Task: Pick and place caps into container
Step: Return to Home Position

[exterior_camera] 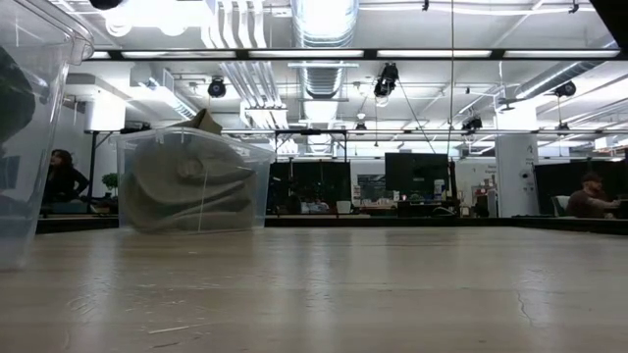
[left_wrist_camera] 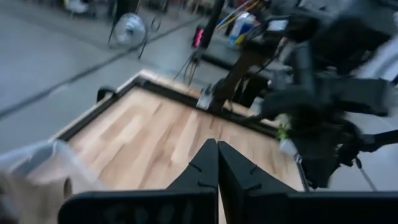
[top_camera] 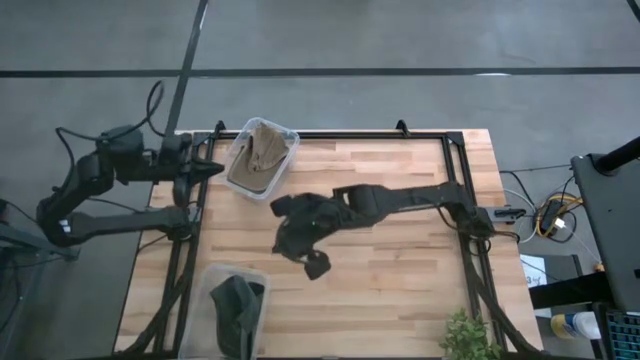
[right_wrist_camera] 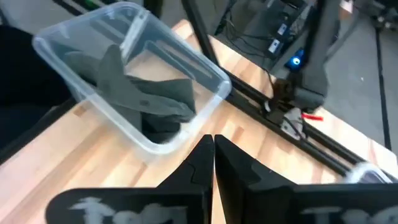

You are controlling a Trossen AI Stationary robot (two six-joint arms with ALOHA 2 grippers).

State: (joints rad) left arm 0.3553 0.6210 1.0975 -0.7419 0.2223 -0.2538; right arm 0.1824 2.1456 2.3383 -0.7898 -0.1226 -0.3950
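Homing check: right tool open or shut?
Shut: the right tool shows its fingers pressed together at the tips, nothing between them.

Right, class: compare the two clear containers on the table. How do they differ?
Contents: the upper container holds tan caps; the lower container holds dark caps. Place: in the high view the upper container sits at the top edge of the table, the lower container at its bottom edge. Both are clear plastic tubs on the table's left side.

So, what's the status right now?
Left tool shut, empty. Right tool shut, empty, mid-table. Tan caps in top container, dark caps in bottom container. Nothing blocking.
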